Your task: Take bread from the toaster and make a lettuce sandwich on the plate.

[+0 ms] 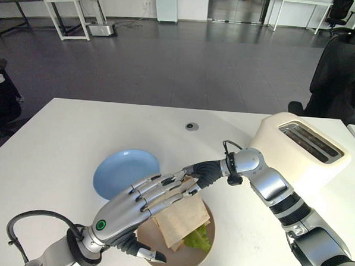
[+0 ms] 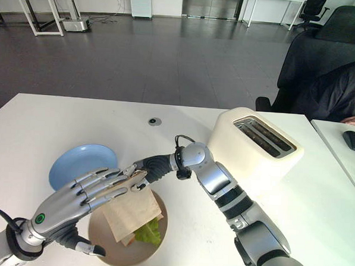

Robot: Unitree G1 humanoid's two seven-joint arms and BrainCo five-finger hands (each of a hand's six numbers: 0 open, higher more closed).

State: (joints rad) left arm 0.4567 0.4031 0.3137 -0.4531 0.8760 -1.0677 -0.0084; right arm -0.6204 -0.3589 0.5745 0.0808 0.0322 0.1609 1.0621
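Observation:
A tan bread slice (image 1: 182, 219) lies tilted over green lettuce (image 1: 199, 239) and another slice on the brown plate (image 1: 186, 260). My right hand (image 1: 192, 176) comes in from the toaster side and hovers open over the top slice's far edge. My left hand (image 1: 139, 207) is stretched flat over the slice's left part, fingers extended and hovering above it, thumb (image 1: 150, 254) at the plate's near rim. The cream toaster (image 1: 299, 148) stands at the right, and its slots look empty. In the right eye view the lettuce (image 2: 149, 233) peeks out under the slice (image 2: 131, 214).
A light blue plate (image 1: 125, 172) lies just left of and behind the brown plate. A small round grommet (image 1: 192, 126) sits in the white tabletop (image 1: 76, 139) farther back. A black cable (image 1: 39, 218) loops by my left wrist. The table's right edge is beside the toaster.

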